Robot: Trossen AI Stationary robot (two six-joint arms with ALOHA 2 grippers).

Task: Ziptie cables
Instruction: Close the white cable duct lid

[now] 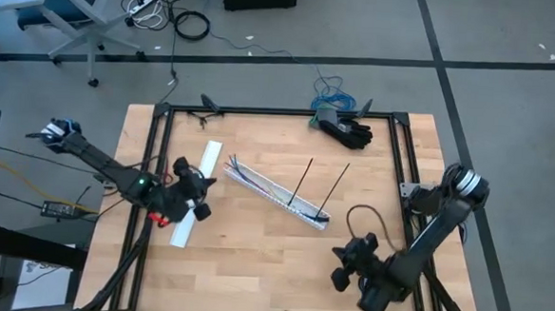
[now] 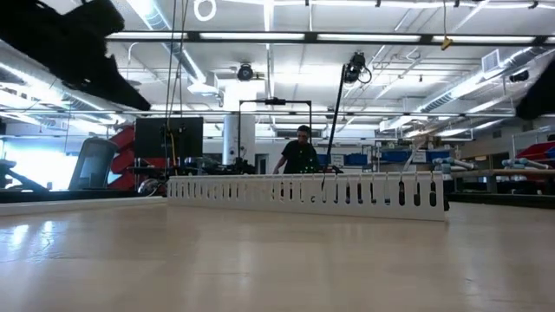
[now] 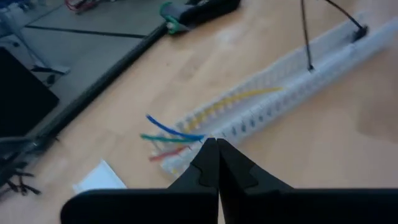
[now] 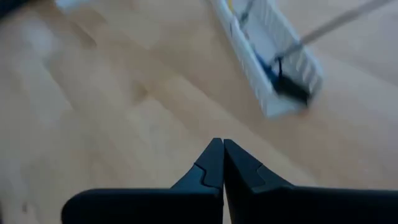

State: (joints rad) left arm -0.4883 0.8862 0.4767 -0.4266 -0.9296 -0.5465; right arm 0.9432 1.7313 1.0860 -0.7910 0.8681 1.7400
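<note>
In the high view the cables [image 1: 257, 183] lie inside the white channel [image 1: 275, 195], and show along it and at their loose coloured ends at one end; the single wires are too small to tell apart there. The zipties [image 1: 300, 188] are thin dark lines, and whether they loop around anything cannot be told. From table height the channel's wall hides all that lies in it. The left wrist view cuts the channel off at the picture's edge and blurs the wires. The right wrist view is blurred; the dark end [image 4: 289, 87] in the channel is only a smear.
</note>
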